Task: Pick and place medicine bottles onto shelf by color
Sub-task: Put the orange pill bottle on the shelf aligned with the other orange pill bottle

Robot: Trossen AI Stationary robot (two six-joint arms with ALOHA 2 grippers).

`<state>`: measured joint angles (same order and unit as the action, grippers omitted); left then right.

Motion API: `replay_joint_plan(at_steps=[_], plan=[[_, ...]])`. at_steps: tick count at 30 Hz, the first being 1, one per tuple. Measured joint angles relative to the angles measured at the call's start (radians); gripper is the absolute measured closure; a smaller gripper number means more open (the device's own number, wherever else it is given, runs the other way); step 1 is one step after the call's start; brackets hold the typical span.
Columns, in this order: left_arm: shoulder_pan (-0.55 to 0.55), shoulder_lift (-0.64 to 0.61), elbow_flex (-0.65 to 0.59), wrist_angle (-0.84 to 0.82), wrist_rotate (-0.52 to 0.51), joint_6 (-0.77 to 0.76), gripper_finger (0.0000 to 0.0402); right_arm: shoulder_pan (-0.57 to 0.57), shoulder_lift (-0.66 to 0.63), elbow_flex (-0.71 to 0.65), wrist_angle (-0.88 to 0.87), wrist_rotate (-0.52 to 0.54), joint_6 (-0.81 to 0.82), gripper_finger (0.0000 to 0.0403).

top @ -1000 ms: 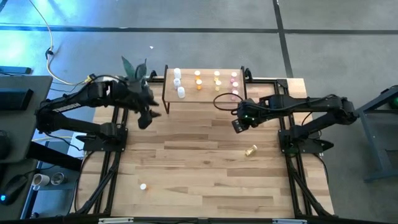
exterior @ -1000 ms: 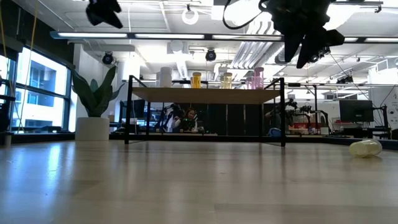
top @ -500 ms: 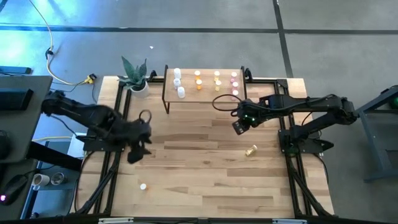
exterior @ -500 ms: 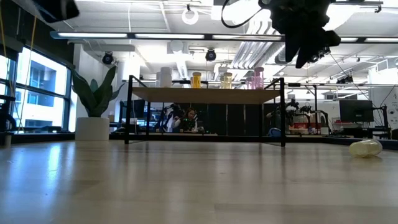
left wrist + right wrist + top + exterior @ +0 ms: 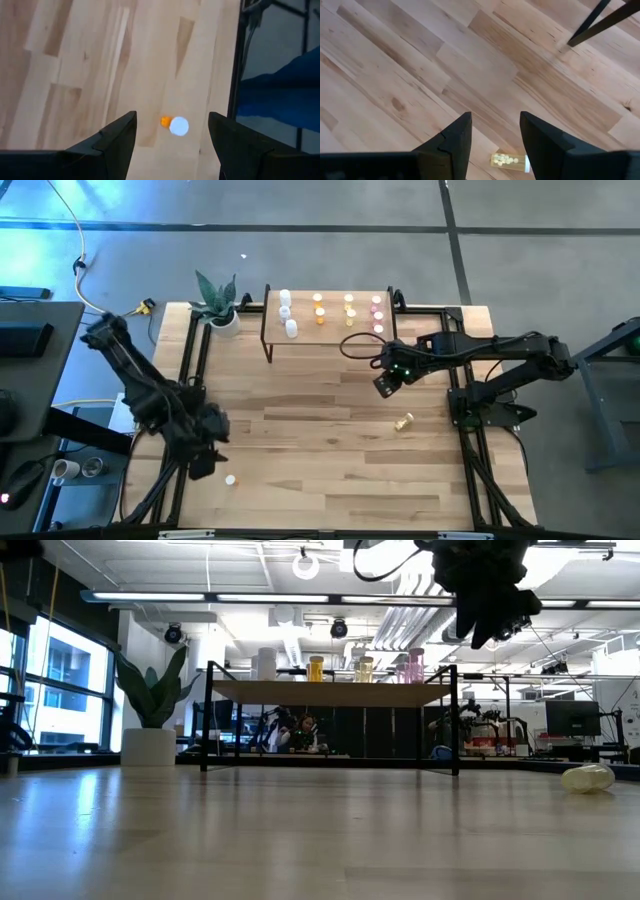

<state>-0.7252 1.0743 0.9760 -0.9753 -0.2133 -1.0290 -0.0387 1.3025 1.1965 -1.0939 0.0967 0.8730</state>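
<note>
Near the front-left corner of the table (image 5: 330,440), far from the shelf (image 5: 330,330), the left gripper (image 5: 203,463) has just arrived: a second ago it was up beside the shelf's left end, by the potted plant (image 5: 216,302), and it has swung all the way down since. Now it hangs just beside a small orange bottle with a white cap (image 5: 175,125), which stands upright on the bare wood well away from the shelf. Its jaws are spread wide and empty, and the bottle shows between them from its own camera. My guess is that it is lining up to come down on that bottle next.

On the shelf stand white, orange-yellow and pink bottles in groups running left to right. The right gripper (image 5: 386,381) has not moved; it hovers just in front of the shelf's right end, jaws parted around nothing. A yellowish bottle (image 5: 403,422) lies on the table a little further from the shelf than that gripper, also waiting to be collected.
</note>
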Motion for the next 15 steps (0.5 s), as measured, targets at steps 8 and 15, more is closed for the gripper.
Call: replay_joint_plan(at_steps=[8,15], plan=[[-0.112,0.165,0.000,0.065,-0.019,-0.106,0.0167,0.000,0.000,0.000,0.026,0.000,-0.029,0.0244],[-0.145,0.284,0.000,0.121,-0.033,-0.157,0.0167,0.000,0.000,-0.001,0.032,0.001,-0.047,0.0244]])
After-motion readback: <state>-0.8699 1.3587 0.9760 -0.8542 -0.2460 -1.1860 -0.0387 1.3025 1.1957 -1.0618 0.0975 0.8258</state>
